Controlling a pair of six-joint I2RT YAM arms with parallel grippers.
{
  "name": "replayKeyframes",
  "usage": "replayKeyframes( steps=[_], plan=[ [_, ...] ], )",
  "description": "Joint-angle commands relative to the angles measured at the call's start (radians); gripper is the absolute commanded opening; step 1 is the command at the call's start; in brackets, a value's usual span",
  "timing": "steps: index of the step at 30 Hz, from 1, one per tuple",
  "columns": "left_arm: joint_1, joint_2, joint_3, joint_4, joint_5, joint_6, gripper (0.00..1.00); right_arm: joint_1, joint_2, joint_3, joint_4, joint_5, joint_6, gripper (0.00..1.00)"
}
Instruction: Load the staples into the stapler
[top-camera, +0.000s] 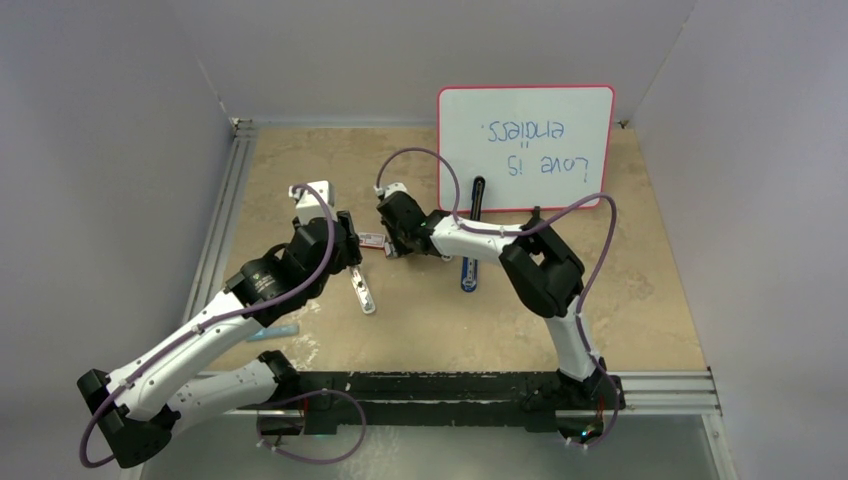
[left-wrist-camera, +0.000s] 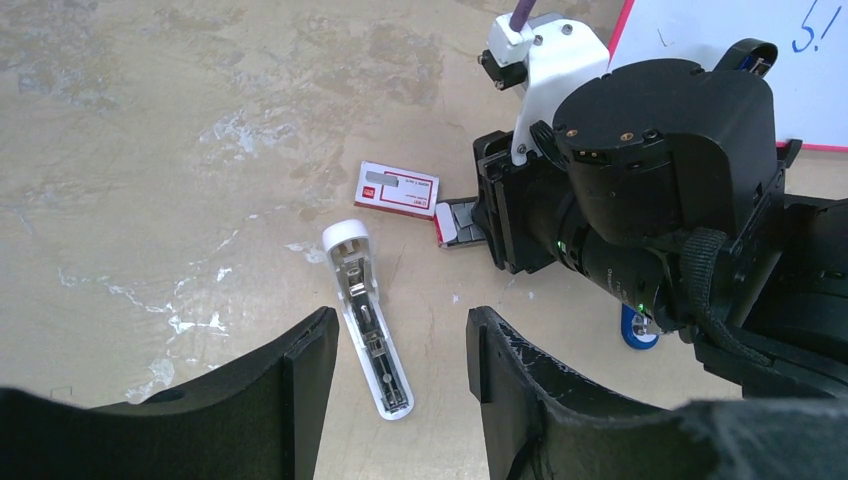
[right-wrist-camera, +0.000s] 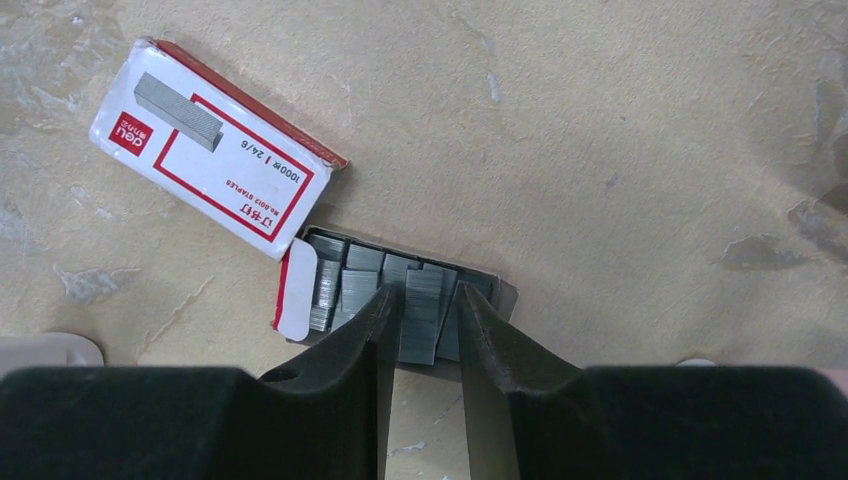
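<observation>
The staples (right-wrist-camera: 420, 320) are grey strips in an open red-and-white tray (right-wrist-camera: 293, 305) on the table. My right gripper (right-wrist-camera: 425, 295) reaches into the tray with its fingers closed on either side of one strip, which sticks out further than the others. In the top view the right gripper (top-camera: 390, 238) is at the tray. The stapler (top-camera: 469, 277) lies behind it, both its ends showing, the blue one also in the left wrist view (left-wrist-camera: 637, 330). My left gripper (left-wrist-camera: 400, 320) is open and empty, hovering above a white oblong bar (left-wrist-camera: 370, 320).
The box sleeve (right-wrist-camera: 215, 145) lies next to the tray, also seen from the left wrist (left-wrist-camera: 397, 189). A whiteboard (top-camera: 525, 145) with the stapler's black end on it stands at the back. The white bar (top-camera: 362, 290) lies left of centre.
</observation>
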Motion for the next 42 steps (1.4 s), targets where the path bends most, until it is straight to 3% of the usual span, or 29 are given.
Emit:
replayKeyframes(
  steps=[1, 10, 24, 42],
  plan=[
    [-0.001, -0.005, 0.019, 0.013, -0.024, -0.011, 0.5, -0.012, 0.014, 0.038, 0.011, -0.031, -0.004, 0.3],
    [-0.001, -0.005, 0.019, 0.01, -0.021, -0.014, 0.5, -0.024, 0.021, 0.053, -0.015, -0.07, 0.028, 0.16],
    [-0.001, -0.017, 0.015, 0.015, 0.01, -0.021, 0.5, -0.024, -0.175, -0.014, 0.023, -0.005, 0.124, 0.17],
    [-0.001, -0.027, 0.009, 0.036, 0.08, -0.022, 0.5, 0.013, -0.394, -0.425, -0.086, 0.007, 0.463, 0.18]
  ],
)
